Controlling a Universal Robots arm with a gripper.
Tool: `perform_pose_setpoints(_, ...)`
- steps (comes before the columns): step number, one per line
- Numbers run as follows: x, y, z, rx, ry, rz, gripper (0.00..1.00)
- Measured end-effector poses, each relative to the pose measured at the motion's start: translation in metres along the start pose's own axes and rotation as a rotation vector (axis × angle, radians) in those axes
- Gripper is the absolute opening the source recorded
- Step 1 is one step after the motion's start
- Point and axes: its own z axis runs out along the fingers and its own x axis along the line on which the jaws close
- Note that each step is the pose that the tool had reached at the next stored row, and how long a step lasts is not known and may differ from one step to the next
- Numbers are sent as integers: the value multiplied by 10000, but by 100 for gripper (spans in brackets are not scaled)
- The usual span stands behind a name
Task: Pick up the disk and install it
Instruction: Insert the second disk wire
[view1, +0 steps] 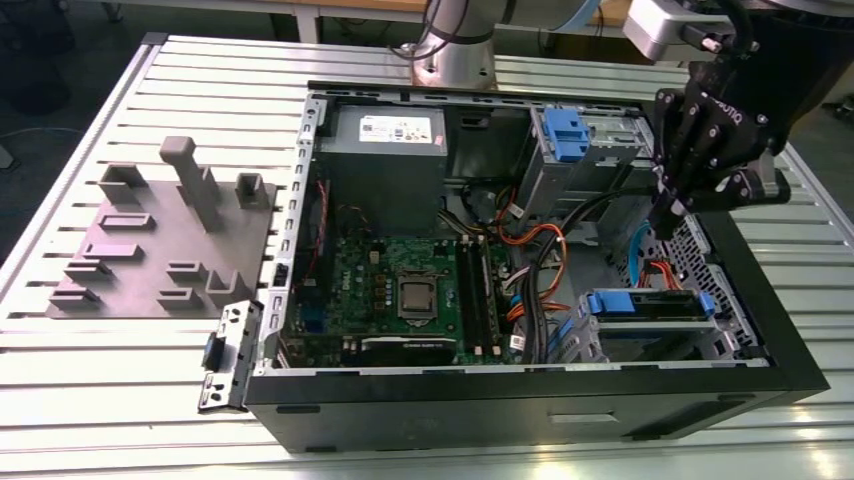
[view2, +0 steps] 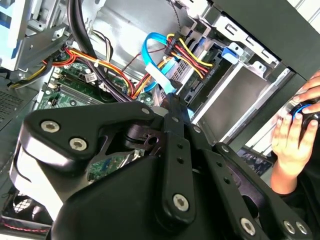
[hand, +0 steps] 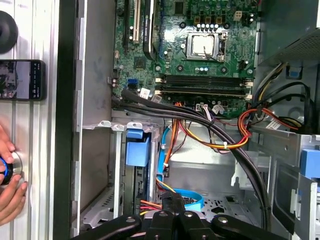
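The disk (view1: 650, 304) lies flat in the drive bay at the case's front corner, on the exterior view's right, with its blue rails and tab showing. Its blue tab (hand: 137, 148) faces the case's inside in the first wrist view, and the same tab (view2: 228, 54) shows in the second wrist view. My black gripper (view1: 663, 212) hangs above the case's right wall, higher than the disk and apart from it. Its fingertips (hand: 172, 214) are pressed together with nothing between them, and they (view2: 172, 98) point down at the blue and orange cables.
The open computer case (view1: 534, 400) holds a motherboard (view1: 400, 290), a grey power-supply box (view1: 387, 130), a blue latch on a metal cage (view1: 567, 135) and cable bundles (hand: 210, 135). A grey fixture plate (view1: 147, 240) lies to the exterior view's left. A person's hand (view2: 292, 135) rests beside the case.
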Motion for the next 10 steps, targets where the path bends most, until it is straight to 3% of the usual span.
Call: perform_pose_setpoints(10,-41,-9,-4,-9,4,0,11)
